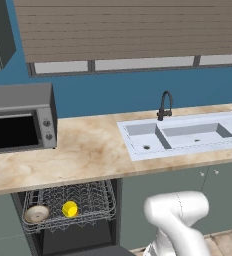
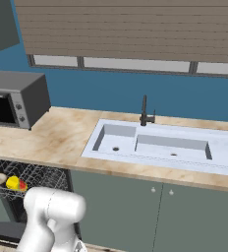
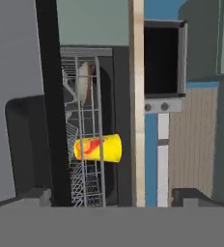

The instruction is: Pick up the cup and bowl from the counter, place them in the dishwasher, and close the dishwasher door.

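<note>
- Bench (image 1: 88, 150): long beige marbled top running along the blue wall; neither cup nor bowl stands on it.
- White double sink (image 1: 183, 135): set into the bench at its right, with a dark faucet (image 1: 164, 106) behind the basins.
- Grey-green cabinet doors (image 2: 155, 216): below the sink, shut.
- Microwave (image 1: 20, 117): grey, black window, on the bench at the left end.
- Dishwasher (image 1: 70, 215): under the bench, below the microwave's side, dark inside, its grey wire rack (image 1: 88, 197) pulled forward.
- Dishwasher door (image 3: 12, 96): dark grey panel, swung down and open; my hand view looks over it with the room rolled sideways.
- My arm (image 1: 180, 220): white, low in front of the cabinets.
- Cup (image 3: 98, 147): yellow with red-orange markings, standing upright in the rack.
- Bowl (image 1: 36, 214): tan, pale rim, in the rack just beside the cup, towards the rack's left end.
- My tool: jaws spread wide, holding nothing.
</note>
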